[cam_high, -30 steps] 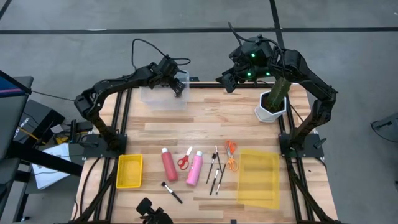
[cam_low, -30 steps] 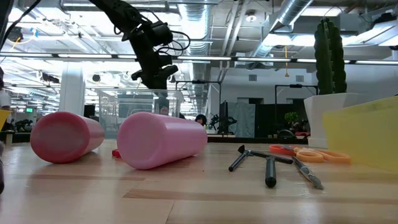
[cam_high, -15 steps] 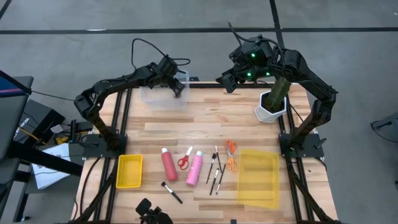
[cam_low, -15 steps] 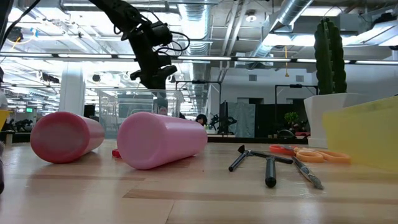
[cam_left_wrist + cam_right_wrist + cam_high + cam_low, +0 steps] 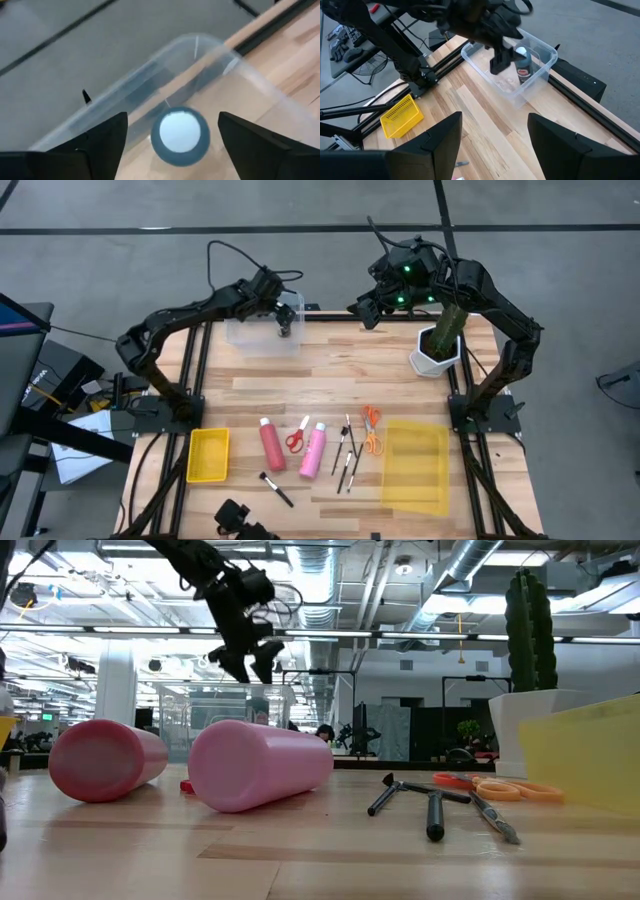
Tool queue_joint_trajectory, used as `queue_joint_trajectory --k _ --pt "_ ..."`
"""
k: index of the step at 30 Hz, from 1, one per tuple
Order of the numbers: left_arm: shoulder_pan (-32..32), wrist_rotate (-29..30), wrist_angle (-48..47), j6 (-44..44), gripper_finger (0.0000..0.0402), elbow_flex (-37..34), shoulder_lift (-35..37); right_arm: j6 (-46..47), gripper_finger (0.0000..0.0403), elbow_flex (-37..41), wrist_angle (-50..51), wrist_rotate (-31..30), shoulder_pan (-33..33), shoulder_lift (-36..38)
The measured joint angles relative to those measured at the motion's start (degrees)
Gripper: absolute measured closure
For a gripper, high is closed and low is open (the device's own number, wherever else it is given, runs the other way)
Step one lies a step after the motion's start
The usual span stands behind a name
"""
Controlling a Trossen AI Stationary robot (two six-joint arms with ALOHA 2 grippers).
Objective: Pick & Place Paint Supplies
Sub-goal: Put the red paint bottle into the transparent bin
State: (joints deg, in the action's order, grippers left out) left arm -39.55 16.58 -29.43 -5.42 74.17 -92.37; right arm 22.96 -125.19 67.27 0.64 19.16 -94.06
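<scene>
My left gripper [image 5: 283, 320] hangs open over the clear bin [image 5: 255, 335] at the table's far left. The small dark white-capped paint bottle [image 5: 180, 132] is under it, between the spread fingers and apart from both. In the right wrist view the bottle [image 5: 522, 65] stands upright on the bin's floor. My right gripper [image 5: 368, 310] waits open above the far edge. A red bottle [image 5: 271, 444], a pink bottle [image 5: 313, 450], red scissors [image 5: 296, 438], orange scissors [image 5: 371, 430] and thin brushes [image 5: 346, 455] lie near the front.
A small yellow bin [image 5: 209, 454] sits at the front left and a translucent yellow tray [image 5: 415, 465] at the front right. A green plant in a white pot [image 5: 438, 345] stands at the far right. One more brush [image 5: 275, 488] lies near the front edge.
My left gripper has opened over the clear bin, let go of the small dark bottle and risen slightly. The bottle now stands in the bin. My right arm has kept still.
</scene>
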Motion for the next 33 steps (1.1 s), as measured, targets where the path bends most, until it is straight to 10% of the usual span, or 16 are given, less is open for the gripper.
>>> queue_joint_trajectory --k 16,33 --pt "4.8 -14.4 -4.9 3.6 0.0105 0.0 25.3 -1.5 0.0180 0.0 5.8 0.9 1.2 0.0" --pt "21.4 -18.5 -36.6 -43.5 0.0105 0.0 29.0 -2.3 0.0180 0.0 6.9 4.0 3.1 0.0"
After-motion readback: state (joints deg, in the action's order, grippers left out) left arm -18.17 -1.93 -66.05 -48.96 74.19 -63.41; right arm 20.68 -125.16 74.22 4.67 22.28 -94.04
